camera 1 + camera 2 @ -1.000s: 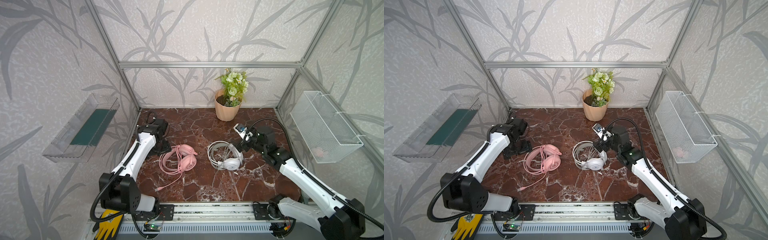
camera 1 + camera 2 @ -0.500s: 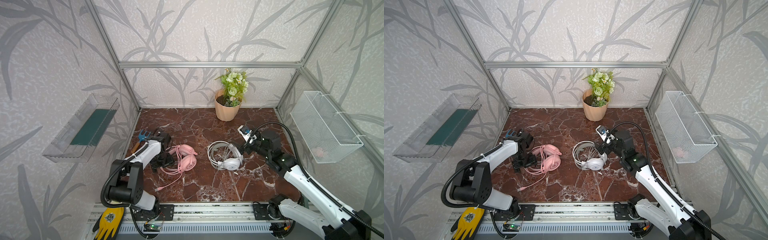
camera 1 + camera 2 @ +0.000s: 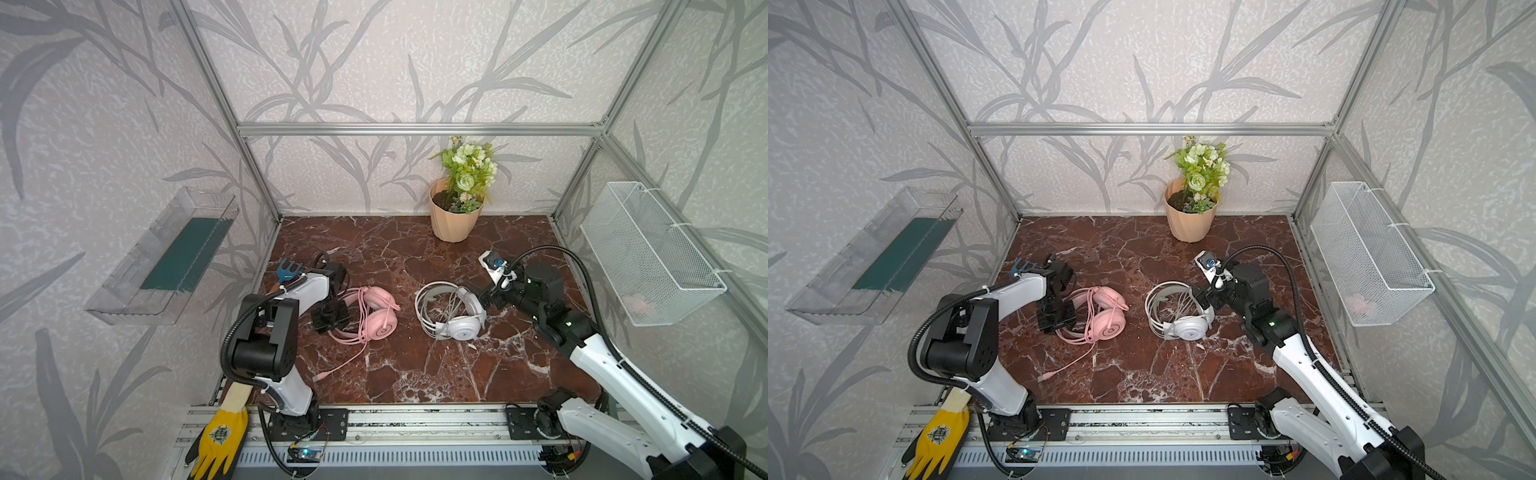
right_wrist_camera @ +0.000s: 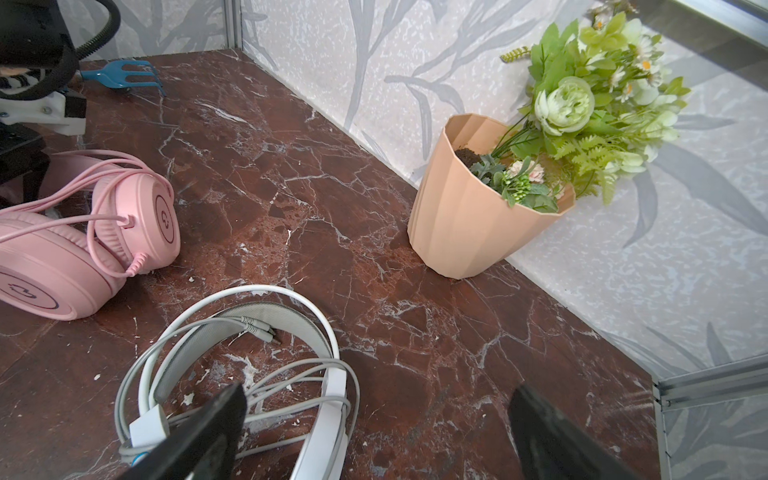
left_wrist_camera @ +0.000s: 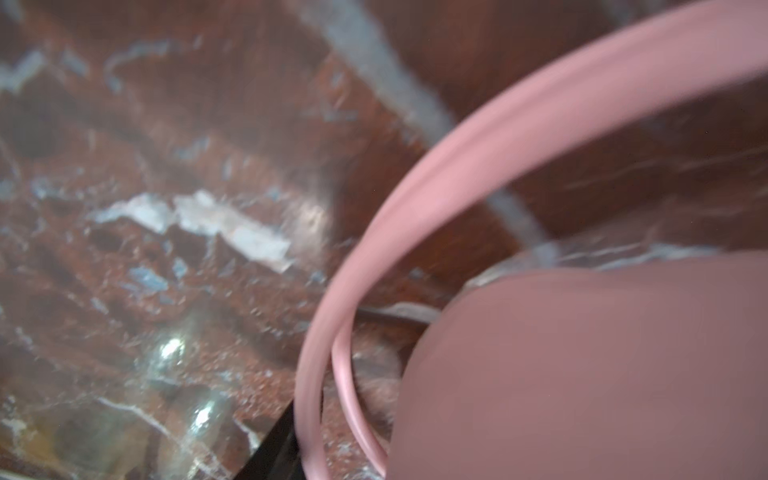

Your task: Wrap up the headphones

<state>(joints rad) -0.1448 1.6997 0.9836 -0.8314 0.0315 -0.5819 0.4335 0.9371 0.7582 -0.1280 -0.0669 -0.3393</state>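
Three containers show in both top views. A peach ribbed plastic flowerpot [image 3: 451, 226] stands at the back of the red-brown marble-patterned table [image 3: 415, 374], holding soil and a bunch of green and white artificial flowers [image 3: 467, 170]. A clear plastic wall tray [image 3: 120, 286] on the left wall holds one dark green flat sheet [image 3: 183, 253]. A white wire mesh basket [image 3: 665, 232] on the right wall holds something small and pale pink [image 3: 636, 303], too dim to name.

Counted: two headsets, one small blue hand rake [image 3: 286, 270] at the table's left edge, one yellow work glove [image 3: 218, 434] on the front rail. The pink over-ear wired headset [image 3: 380, 326] lies left of the middle, its pink cable [image 3: 345, 360] trailing toward the front. The white over-ear wired headset [image 3: 461, 328] lies just right of it, apart, its white cable [image 4: 253, 326] looped inside the headband.

The left claw [image 3: 331, 318] sits low at the pink headset's headband [image 5: 457, 166]. Its wrist view is blurred, one dark finger [image 5: 274, 451] right against the band, and I cannot tell whether the claw grips it. The right claw [image 4: 378, 395] stands wide open, holding nothing, one finger [image 4: 208, 432] over the white cable but well above it, not touching
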